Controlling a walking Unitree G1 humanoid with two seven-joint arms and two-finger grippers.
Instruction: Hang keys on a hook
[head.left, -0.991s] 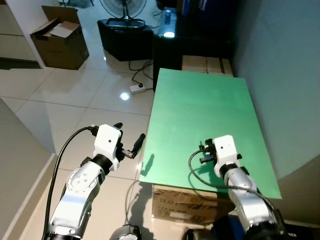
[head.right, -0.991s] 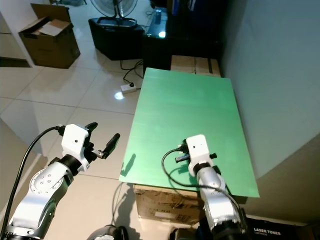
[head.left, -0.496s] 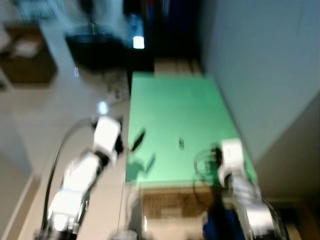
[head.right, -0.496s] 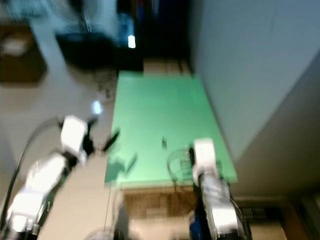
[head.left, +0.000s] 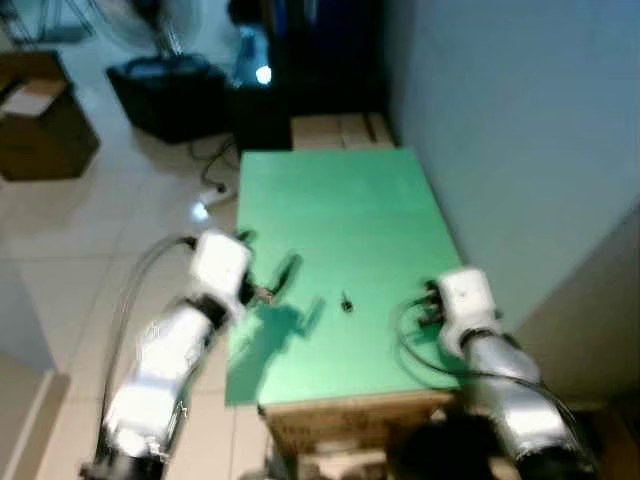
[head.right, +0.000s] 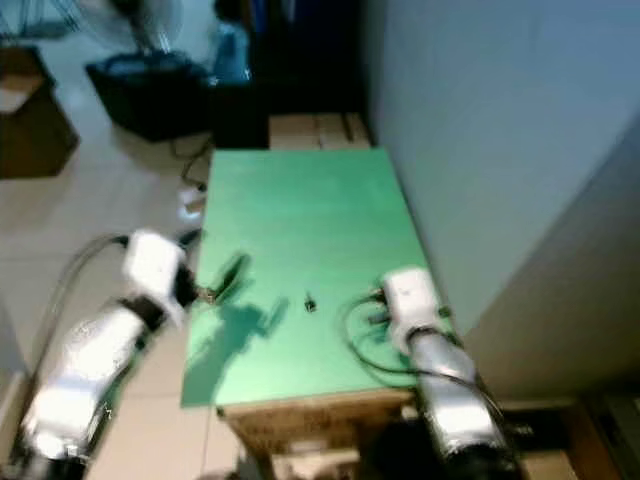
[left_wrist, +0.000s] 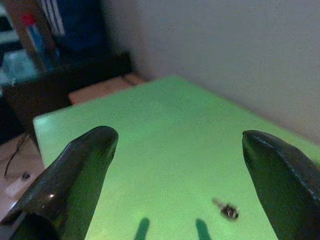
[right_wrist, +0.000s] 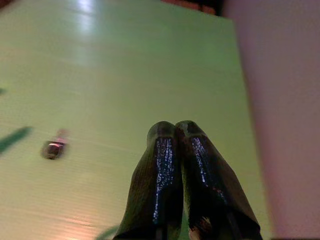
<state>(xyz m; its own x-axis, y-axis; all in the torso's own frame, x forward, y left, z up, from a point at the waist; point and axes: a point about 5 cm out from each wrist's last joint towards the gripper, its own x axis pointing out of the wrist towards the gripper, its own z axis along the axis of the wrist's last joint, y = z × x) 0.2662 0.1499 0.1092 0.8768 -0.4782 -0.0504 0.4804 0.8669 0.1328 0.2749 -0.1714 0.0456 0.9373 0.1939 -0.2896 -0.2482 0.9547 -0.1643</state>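
A small dark set of keys (head.left: 346, 303) lies on the green table top (head.left: 340, 210), roughly midway between my two arms; the keys (left_wrist: 227, 211) also show in the left wrist view and the keys (right_wrist: 53, 148) in the right wrist view. My left gripper (head.left: 275, 278) hangs over the table's left edge with its fingers (left_wrist: 82, 165) spread wide and nothing between them. At the right side of the table, my right gripper (right_wrist: 174, 129) is shut with nothing in it, a short way from the keys. The head views are blurred.
A grey wall (head.left: 520, 120) runs along the table's right side. The green top rests on a cardboard box (head.left: 350, 425). Beyond the table stand dark furniture (head.left: 290, 60), a fan base (head.left: 165, 90) and a cardboard box (head.left: 40, 120) on the tiled floor, with a cable and power strip (head.left: 210, 195).
The camera has swung right and closer to the table. The keys now lie on the green top. My left gripper has come in over the table's left edge.
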